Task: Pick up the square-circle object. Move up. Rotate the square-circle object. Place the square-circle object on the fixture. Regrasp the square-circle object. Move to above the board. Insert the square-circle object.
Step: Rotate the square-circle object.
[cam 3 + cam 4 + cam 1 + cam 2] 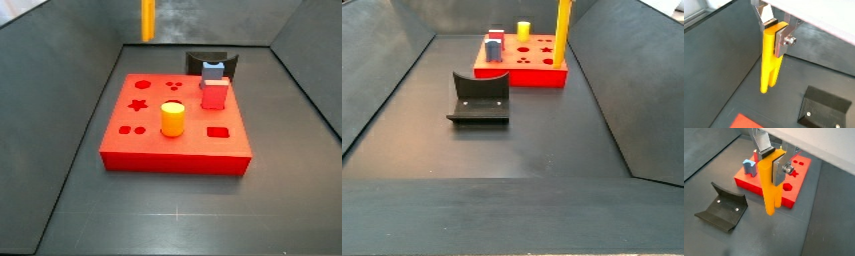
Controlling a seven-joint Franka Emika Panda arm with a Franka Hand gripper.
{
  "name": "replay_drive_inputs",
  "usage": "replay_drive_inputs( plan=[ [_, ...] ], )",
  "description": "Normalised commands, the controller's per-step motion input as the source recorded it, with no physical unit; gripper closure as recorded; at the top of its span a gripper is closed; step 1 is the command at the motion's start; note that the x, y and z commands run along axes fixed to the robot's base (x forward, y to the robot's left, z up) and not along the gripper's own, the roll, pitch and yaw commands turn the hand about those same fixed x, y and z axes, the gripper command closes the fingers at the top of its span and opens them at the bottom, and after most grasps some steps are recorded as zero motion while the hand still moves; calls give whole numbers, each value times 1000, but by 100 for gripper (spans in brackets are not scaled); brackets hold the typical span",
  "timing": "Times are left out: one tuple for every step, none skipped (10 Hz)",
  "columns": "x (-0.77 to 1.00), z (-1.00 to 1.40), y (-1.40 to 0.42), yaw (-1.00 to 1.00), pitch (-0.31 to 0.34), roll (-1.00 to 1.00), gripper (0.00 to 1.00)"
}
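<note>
Tool [776, 31] grips square-circle object [769, 60] upright; only wrist views show it clamped.

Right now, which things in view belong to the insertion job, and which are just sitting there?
Part of the job:
- square-circle object, hanging upright in the gripper, off the floor
- fixture, on the floor
- board

Just sitting there, all on the board:
- short yellow-orange cylinder
- small red cuboid
- blue-grey piece

Dark grey floor [543, 140], sloped walls [382, 60]
</note>
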Motion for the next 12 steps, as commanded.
replay_drive_inputs(
  plan=[
    [0, 0, 2, 1000, -12, -57, 100],
    [1, 0, -2, 1000, -15, -67, 100],
    [1, 0, -2, 797, -16, -70, 100],
    [1, 0, -2, 550, -16, -69, 100],
    [1, 0, -2, 361, -16, -69, 100],
    [1, 0, -1, 204, -16, -68, 100],
    [0, -1000, 0, 135, -16, -68, 100],
    [1, -1000, 0, 105, -18, -67, 100],
    [24, -1000, 3, 63, -37, -68, 100],
    [27, -1000, 3, 52, -40, -70, 100],
    [27, -1000, 4, 40, -48, -73, 100],
    [29, -1000, 5, 36, -53, -74, 100]
  ],
)
